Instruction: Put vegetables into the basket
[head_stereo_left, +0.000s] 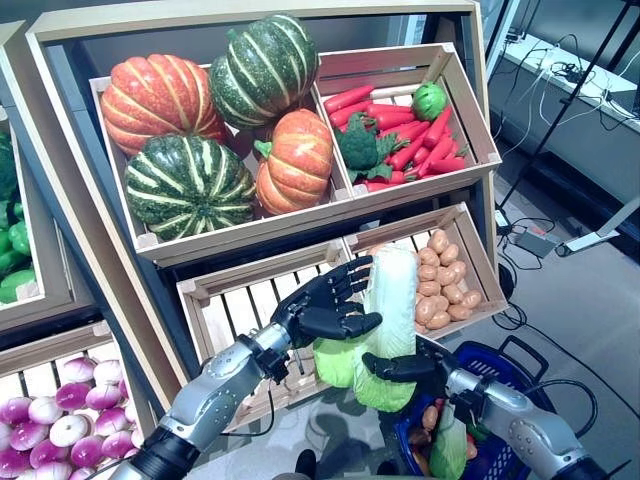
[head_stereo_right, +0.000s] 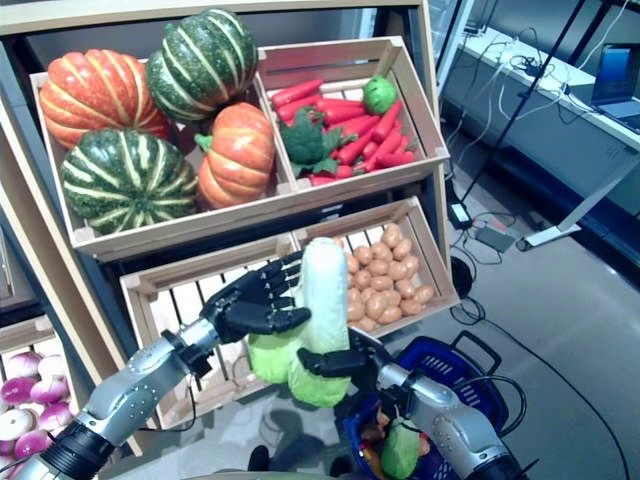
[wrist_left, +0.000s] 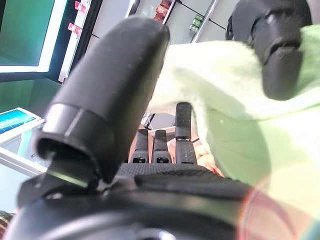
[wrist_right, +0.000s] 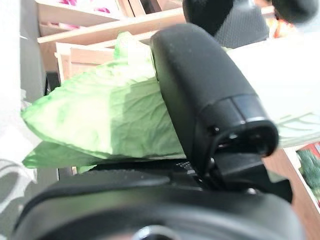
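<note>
A long napa cabbage (head_stereo_left: 393, 290), white stalk up and green leaves down, is held upright in front of the lower crates, above and left of the blue basket (head_stereo_left: 500, 362). My left hand (head_stereo_left: 322, 303) is open beside its middle, fingers spread. My right hand (head_stereo_left: 405, 368) is shut on the leafy lower end. The left wrist view shows my thumb (wrist_left: 110, 90) against the pale leaves (wrist_left: 240, 135). The right wrist view shows my thumb (wrist_right: 200, 90) over the green leaves (wrist_right: 100, 115). A green leafy vegetable (head_stereo_left: 448, 445) and small orange-brown ones (head_stereo_left: 432, 415) lie in the basket.
The wooden stand (head_stereo_left: 300, 215) with its crates rises right behind the cabbage. The crate of potatoes (head_stereo_left: 470, 300) is just right of it. The basket stands on the grey floor (head_stereo_left: 580, 300) at the lower right, with cables and a desk leg farther right.
</note>
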